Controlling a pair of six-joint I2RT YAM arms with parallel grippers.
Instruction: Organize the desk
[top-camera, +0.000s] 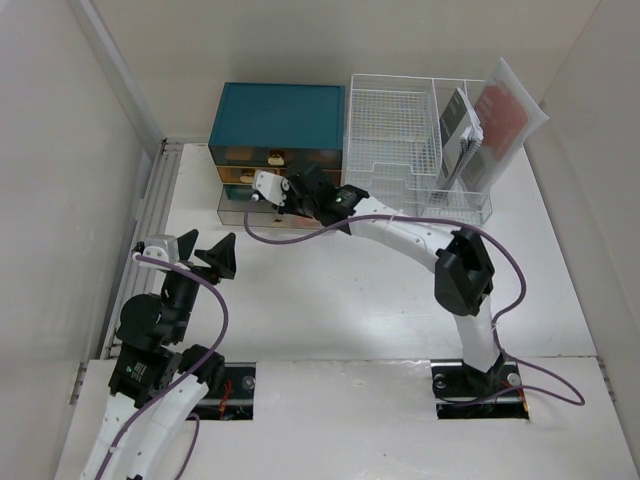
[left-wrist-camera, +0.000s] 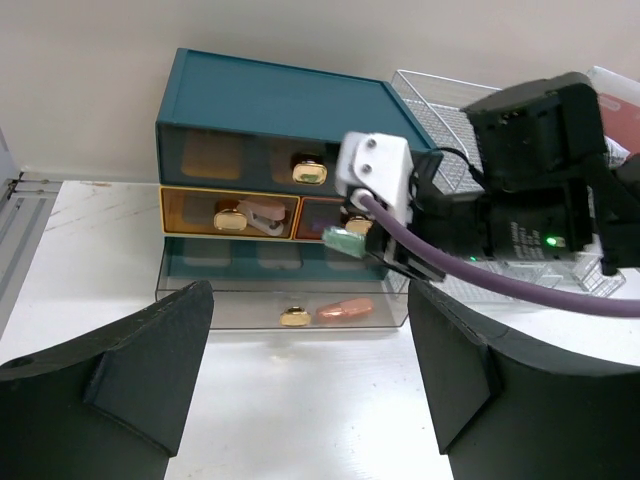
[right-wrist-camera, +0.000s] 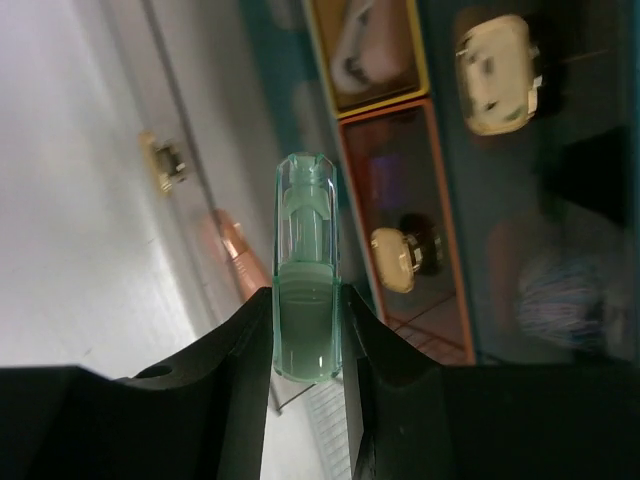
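Observation:
The white desk (top-camera: 330, 300) carries a teal drawer box (top-camera: 277, 115) at the back. Its clear bottom drawer (left-wrist-camera: 200, 305) is pulled out, with a copper-pink pen-like item (left-wrist-camera: 345, 310) lying in it behind a gold knob (left-wrist-camera: 293, 317). My right gripper (top-camera: 298, 200) is shut on a pale green translucent tube (right-wrist-camera: 305, 250), also seen in the left wrist view (left-wrist-camera: 345, 240). It holds the tube just in front of the box, over the open drawer. My left gripper (top-camera: 205, 255) is open and empty above the desk, in front of the drawer (left-wrist-camera: 310, 320).
A white wire-mesh rack (top-camera: 400, 140) stands right of the box and holds a spiral notebook (top-camera: 460, 130) and a red booklet (top-camera: 505, 110). The middle drawers (left-wrist-camera: 230, 213) hold small items. Walls close in at left and right.

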